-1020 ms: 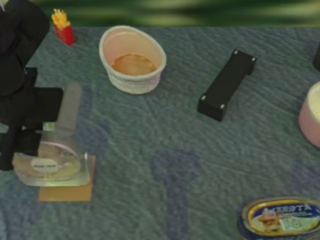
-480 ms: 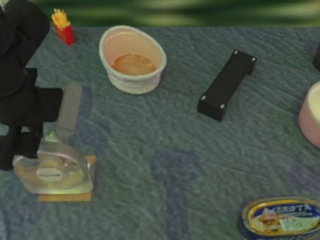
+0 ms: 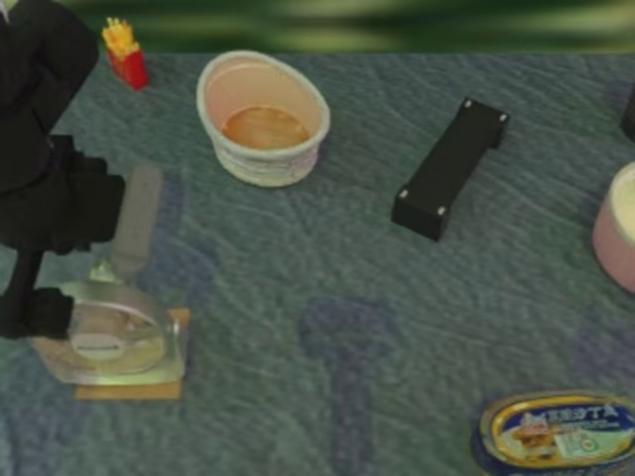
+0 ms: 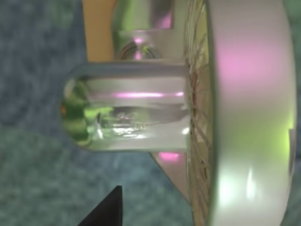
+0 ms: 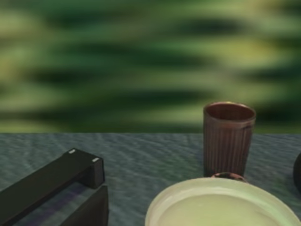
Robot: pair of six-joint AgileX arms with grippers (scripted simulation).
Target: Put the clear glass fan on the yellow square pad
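Observation:
The clear glass fan [image 3: 109, 337] rests on the yellow square pad [image 3: 134, 390] near the table's front left, covering most of it. My left gripper [image 3: 40, 309] sits at the fan's left side, open. In the left wrist view the fan [image 4: 244, 117] fills the picture, its rounded back housing [image 4: 127, 108] sticking out over the pad [image 4: 99, 28]. One dark fingertip [image 4: 106, 212] stands apart from the housing; the other is hidden by the frame. My right gripper [image 5: 136, 219] is parked at the table's right edge [image 3: 629, 114], open and holding nothing.
A white ribbed bowl [image 3: 263, 119] and a fries carton [image 3: 124, 55] stand at the back left. A black block [image 3: 449, 169] lies mid-right, a pink bowl [image 3: 620, 228] at the right edge, a tin [image 3: 561, 431] at the front right. A brown cup [image 5: 229, 139] stands beyond the pink bowl.
The fan has settled onto the pad and stands more upright than a second ago. The left gripper has loosened from it and the wrist has drawn back slightly. The right arm has not moved.

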